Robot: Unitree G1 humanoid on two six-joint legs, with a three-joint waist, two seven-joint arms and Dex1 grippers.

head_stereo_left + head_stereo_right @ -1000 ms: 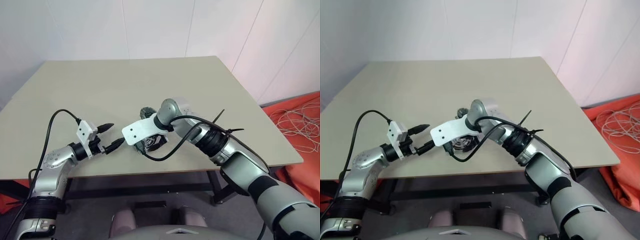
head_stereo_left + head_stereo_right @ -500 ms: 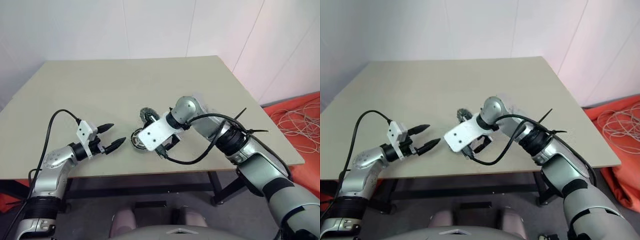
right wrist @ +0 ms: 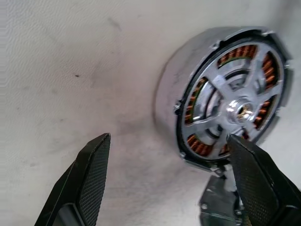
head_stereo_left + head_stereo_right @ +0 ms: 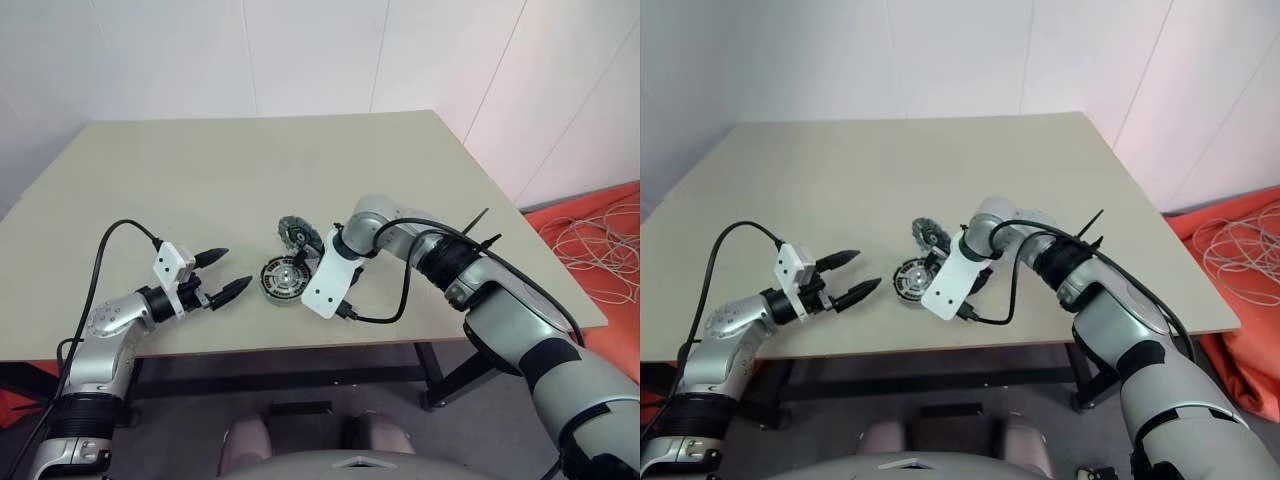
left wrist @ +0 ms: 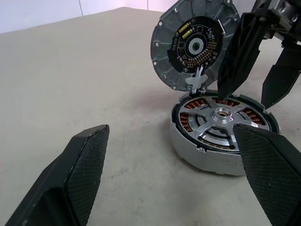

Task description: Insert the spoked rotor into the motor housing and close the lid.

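Spoked rotor (image 5: pixel 221 123) sits seated in the motor housing (image 5: pixel 207 153); both grippers, left gripper (image 4: pixel 224 274) and right gripper (image 5: pixel 263 70), gape wide and empty. Next, I judge: grasp the lid (image 5: pixel 195 47) leaning behind the housing.

Bright, even overhead light; soft shadows on table (image 4: pixel 200 180) (wrist views grainy, near fingers blurred).

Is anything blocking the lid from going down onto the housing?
Nothing visible lies between them. The lid stands on edge at the rim of the housing, above the seated rotor; the open right gripper hovers close by.
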